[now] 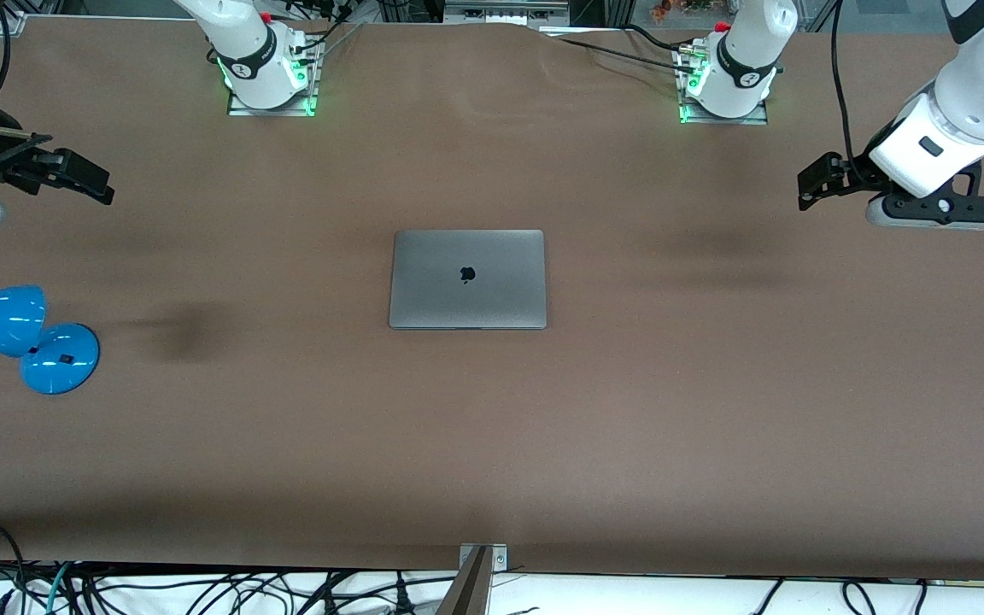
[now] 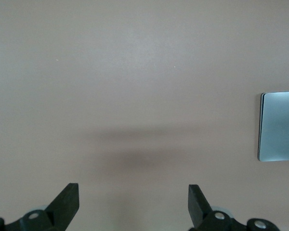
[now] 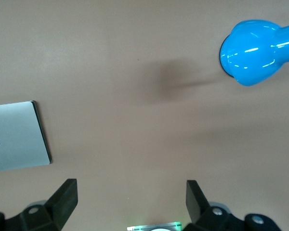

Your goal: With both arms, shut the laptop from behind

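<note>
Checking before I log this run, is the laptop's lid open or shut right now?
Shut. The laptop lies flat on the table, lid down with its logo facing up; no keyboard or screen shows.

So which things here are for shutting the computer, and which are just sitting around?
For the job:
- laptop, mid-table, its lid already down flat
- left gripper, open, over the table's left-arm end
- right gripper, open, over the right-arm end

Just lying about:
- blue lamp, on the table at the right arm's end, nearer the front camera than the laptop
</note>
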Tool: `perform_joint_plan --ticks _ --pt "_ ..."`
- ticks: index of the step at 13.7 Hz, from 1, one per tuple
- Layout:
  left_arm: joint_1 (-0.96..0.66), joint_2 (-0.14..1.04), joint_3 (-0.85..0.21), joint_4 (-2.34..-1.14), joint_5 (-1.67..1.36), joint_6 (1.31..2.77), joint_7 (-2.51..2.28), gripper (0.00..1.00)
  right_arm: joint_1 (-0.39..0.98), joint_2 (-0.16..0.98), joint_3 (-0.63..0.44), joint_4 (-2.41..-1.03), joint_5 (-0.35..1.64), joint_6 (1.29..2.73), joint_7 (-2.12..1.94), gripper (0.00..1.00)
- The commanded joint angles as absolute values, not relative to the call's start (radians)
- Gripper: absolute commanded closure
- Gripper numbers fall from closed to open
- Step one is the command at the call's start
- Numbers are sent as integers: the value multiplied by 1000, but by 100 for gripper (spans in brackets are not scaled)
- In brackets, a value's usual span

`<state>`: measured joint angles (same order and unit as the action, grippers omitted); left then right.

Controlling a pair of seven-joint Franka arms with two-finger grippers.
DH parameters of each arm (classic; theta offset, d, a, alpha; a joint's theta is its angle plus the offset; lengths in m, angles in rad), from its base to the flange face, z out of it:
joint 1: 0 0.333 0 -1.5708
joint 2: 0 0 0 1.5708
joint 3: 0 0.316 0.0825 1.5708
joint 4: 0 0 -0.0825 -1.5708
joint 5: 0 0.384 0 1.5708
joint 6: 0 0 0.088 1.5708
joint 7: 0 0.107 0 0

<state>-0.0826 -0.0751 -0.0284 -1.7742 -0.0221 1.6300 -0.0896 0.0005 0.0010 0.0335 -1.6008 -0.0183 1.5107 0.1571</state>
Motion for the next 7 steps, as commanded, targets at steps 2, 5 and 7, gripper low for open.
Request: perform_joint_plan --ticks 2,5,7 --pt "-52 -80 -40 -1743 -31 1594 -37 0 -5 -26 35 -1635 -34 1517 152 0" --pt "-55 -80 -52 -1740 9 1588 -38 0 -5 -26 35 -1634 -34 1517 152 0" --pt "-61 -80 -52 -1727 12 1586 -38 0 -5 -26 35 -1634 -32 1517 147 0"
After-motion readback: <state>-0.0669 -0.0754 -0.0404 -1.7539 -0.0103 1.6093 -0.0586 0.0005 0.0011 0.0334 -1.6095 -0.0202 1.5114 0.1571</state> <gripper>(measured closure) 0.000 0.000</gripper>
